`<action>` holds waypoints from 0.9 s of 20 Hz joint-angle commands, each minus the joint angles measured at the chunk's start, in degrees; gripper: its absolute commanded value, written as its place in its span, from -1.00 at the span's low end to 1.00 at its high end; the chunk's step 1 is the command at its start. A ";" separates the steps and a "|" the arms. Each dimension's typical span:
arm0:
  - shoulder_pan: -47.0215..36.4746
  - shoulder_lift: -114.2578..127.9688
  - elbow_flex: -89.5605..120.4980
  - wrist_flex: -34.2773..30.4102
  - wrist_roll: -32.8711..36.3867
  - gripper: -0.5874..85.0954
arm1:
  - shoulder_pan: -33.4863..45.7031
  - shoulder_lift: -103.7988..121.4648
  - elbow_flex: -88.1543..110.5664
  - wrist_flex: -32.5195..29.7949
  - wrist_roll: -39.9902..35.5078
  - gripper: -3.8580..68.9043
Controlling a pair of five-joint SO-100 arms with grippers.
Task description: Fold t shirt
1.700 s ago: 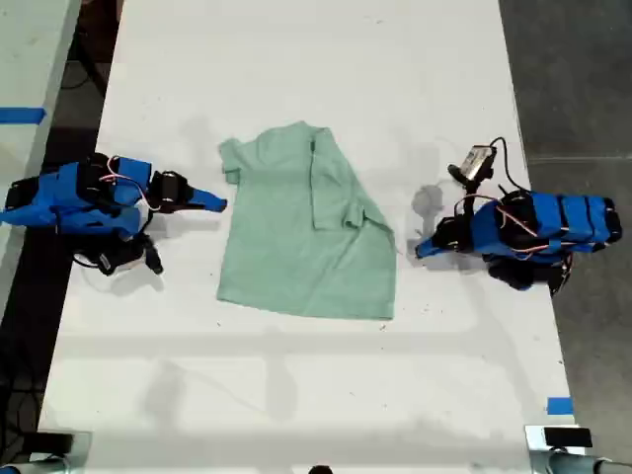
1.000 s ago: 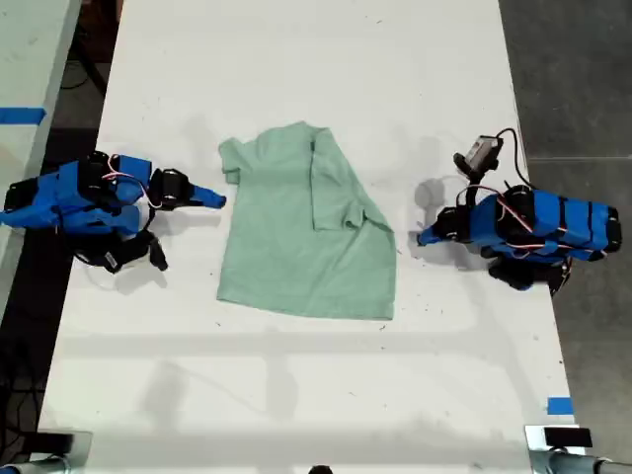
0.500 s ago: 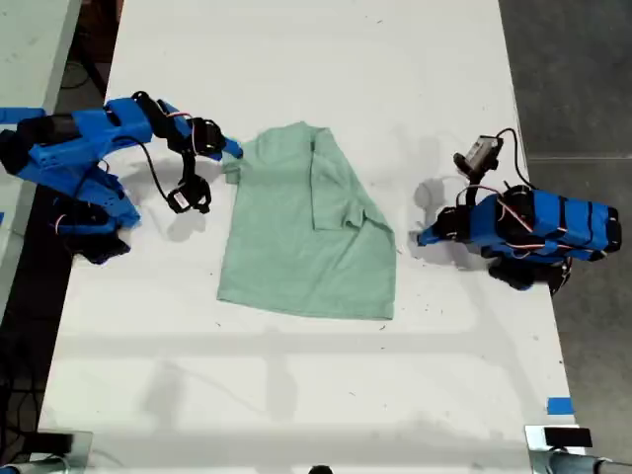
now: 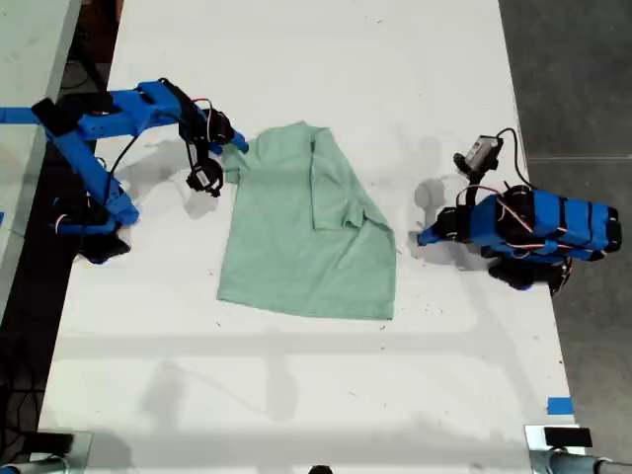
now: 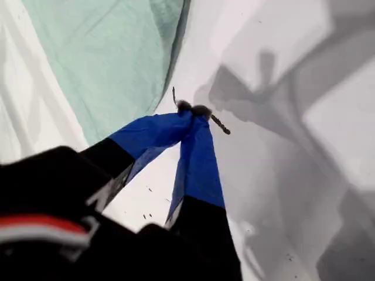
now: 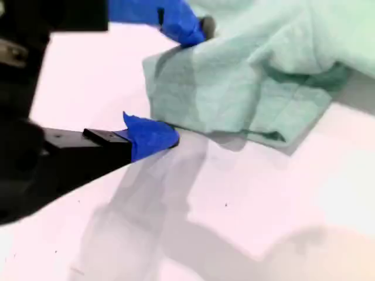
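The t shirt (image 4: 306,225) lies flat near the middle of the white bench (image 4: 316,59), one side already turned in, its other sleeve still spread toward the exterior view's left. I judge the step in hand is folding that sleeve over. In the exterior view, my second gripper (image 4: 233,148) is at that sleeve, and my first gripper (image 4: 423,238) sits low just off the shirt's edge on the view's right, clear of the cloth. My first wrist view shows the first gripper (image 5: 193,111) with jaws pressed together on nothing, mint cloth beyond. My second wrist view shows the second gripper (image 6: 179,82) spread wide, jaws straddling the soft, rumpled sleeve corner (image 6: 234,93), not yet pinching. Next I should close on both layers, lift, and carry across.
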 commanded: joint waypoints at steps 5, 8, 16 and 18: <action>7.03 2.81 -9.84 11.07 -4.92 -0.99 | 0.18 0.62 2.02 0.18 -0.88 -0.94; 18.46 7.38 -16.79 15.64 -12.22 -0.99 | 0.26 0.62 2.02 0.18 -0.79 -0.94; 39.02 -3.08 -34.89 11.34 -26.28 -0.44 | -0.09 0.62 2.02 0.18 -0.70 -0.94; 38.23 -0.09 -36.21 13.18 -25.75 -0.48 | -0.18 0.62 2.02 0.18 -0.70 -0.94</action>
